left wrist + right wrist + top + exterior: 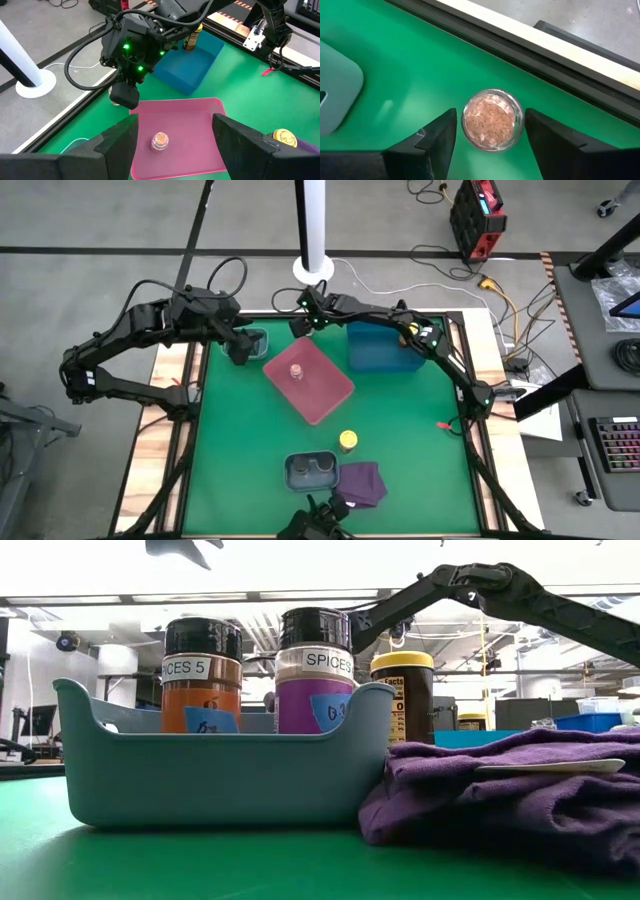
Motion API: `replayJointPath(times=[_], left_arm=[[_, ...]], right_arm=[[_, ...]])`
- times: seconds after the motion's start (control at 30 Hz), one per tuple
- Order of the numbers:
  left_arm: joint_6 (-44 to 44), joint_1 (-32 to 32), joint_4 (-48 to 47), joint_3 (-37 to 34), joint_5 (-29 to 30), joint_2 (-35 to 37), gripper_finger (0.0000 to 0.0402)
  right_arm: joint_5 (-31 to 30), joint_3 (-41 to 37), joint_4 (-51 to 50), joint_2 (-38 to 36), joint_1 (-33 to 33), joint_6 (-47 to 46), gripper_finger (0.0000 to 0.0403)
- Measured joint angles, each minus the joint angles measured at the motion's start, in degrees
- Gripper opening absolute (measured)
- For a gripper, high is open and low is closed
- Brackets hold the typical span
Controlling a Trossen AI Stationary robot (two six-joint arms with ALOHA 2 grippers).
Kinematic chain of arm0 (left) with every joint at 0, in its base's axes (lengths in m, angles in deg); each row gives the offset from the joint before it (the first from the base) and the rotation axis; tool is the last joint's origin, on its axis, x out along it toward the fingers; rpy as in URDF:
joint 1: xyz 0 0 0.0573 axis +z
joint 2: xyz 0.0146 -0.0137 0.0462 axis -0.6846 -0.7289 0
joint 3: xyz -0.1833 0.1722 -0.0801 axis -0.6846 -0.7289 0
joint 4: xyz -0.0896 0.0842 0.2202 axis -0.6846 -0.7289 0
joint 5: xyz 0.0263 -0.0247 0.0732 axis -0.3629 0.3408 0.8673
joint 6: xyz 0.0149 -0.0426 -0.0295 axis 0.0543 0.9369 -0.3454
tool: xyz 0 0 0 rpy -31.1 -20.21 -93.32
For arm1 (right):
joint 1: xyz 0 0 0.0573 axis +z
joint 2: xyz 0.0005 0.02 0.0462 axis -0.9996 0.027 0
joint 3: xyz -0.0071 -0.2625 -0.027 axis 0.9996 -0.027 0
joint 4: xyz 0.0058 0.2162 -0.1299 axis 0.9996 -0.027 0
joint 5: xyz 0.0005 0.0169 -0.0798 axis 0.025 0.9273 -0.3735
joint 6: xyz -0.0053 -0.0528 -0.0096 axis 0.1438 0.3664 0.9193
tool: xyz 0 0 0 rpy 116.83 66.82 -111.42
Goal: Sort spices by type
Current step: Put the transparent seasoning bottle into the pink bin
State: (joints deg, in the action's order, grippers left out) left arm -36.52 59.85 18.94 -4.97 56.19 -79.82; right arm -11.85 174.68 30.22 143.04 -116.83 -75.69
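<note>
On the green mat point(400, 440) the sorting is partly done. The pink tray point(325, 395) in the middle holds one pale pink jar point(296, 370). The blue tray point(375, 350), far and to the right, holds a yellow-lidded jar point(190, 39). The grey tray point(200, 780) at the near edge holds two dark-lidded jars point(202, 675), next to the purple cloth point(500, 790). The teal tray point(255, 338) at far left is mostly hidden under the left gripper point(240, 350), which hangs there empty with its fingers apart.

At least two jars look unsorted. A second yellow-lidded jar point(347, 441) stands loose on the mat near the grey tray. A second pale pink jar point(492, 119) sits at the far edge of the mat, beyond the pink tray.

The right gripper point(304, 322) straddles that far jar, one finger on each side with a sliver of mat showing between finger and glass, so it is not yet clamped. The jar stands upright with its long axis vertical and its top facing straight up.
</note>
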Motion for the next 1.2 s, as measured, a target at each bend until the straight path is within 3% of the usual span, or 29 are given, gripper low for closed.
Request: replayJointPath(times=[0.43,1.2], left_arm=[[0.0,0.0,0.0,0.0,0.0,0.0,0.0238],[0.0,0.0,0.0,0.0,0.0,0.0,0.0238]], right_arm=[[-0.3,-1.0,0.5,-0.1,0.0,0.0,0.0163],[-0.4,1.3,-2.3,-0.6,0.0,3.5,0.0160]])
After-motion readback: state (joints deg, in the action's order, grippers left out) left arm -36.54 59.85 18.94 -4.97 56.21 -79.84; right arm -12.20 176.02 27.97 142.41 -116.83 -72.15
